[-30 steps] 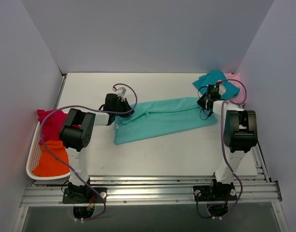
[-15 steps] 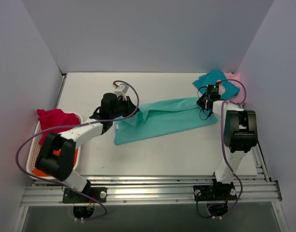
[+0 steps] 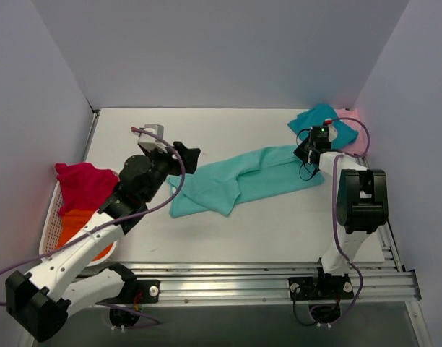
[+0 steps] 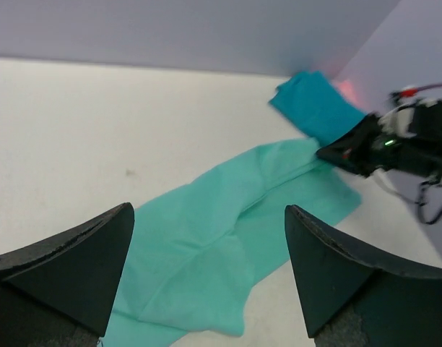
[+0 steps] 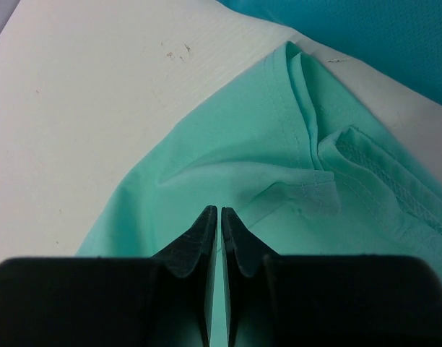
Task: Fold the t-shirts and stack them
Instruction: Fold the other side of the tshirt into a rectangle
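Observation:
The light mint-green t-shirt (image 3: 264, 172) (image 4: 206, 238) (image 5: 228, 152) lies stretched across the middle of the table, its left end folded over onto itself. My left gripper (image 3: 186, 160) (image 4: 208, 207) hovers above that folded end, open and with nothing in it. My right gripper (image 3: 302, 153) (image 5: 221, 210) is shut just above the shirt's right end, with nothing in it. A folded darker teal t-shirt (image 3: 323, 119) (image 4: 315, 105) (image 5: 394, 36) rests on a pale pink one (image 3: 358, 136) at the back right. The magenta-red shirt (image 3: 80, 184) and the orange shirt (image 3: 76, 235) sit in the basket.
The white mesh basket (image 3: 48, 235) stands at the table's left edge. Grey walls close in the left, back and right sides. A purple cable loops from my left arm over the front left of the table. A metal rail runs along the near edge.
My left gripper has let go of the mint-green shirt's left end, opened, and pulled back up and to the left. That end now lies folded over. The right gripper has stayed put.

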### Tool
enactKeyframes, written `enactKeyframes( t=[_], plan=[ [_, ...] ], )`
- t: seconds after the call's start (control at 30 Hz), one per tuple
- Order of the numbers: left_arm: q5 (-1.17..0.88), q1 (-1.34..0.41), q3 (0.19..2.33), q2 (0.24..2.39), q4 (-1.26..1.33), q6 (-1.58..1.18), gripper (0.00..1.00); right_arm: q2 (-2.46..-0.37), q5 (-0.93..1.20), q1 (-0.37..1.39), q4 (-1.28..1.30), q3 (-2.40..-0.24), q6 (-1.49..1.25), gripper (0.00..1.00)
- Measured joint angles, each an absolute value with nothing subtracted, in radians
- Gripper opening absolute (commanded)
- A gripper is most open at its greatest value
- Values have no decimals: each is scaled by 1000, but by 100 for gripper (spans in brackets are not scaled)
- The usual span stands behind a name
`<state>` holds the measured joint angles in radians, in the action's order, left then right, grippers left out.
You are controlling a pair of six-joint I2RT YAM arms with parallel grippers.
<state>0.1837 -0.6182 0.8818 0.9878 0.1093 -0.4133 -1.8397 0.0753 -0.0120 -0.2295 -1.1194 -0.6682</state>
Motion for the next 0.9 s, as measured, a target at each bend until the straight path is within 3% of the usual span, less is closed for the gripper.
enactKeyframes(
  t=[0.27, 0.33, 0.63, 0.9],
  plan=[
    [290, -616, 874, 1335, 22, -436, 100, -1839, 88, -12, -240, -1119, -668, 4],
    [323, -612, 866, 1382, 12, -480, 92, -1840, 88, -12, -244, -1119, -668, 4],
    [386, -604, 706, 1408, 3, -720, 89, -1846, 94, -12, -251, -1119, -669, 5],
    [329, -604, 603, 1375, 40, -844, 95, -1847, 94, -12, -254, -1119, -669, 5]
  ],
)
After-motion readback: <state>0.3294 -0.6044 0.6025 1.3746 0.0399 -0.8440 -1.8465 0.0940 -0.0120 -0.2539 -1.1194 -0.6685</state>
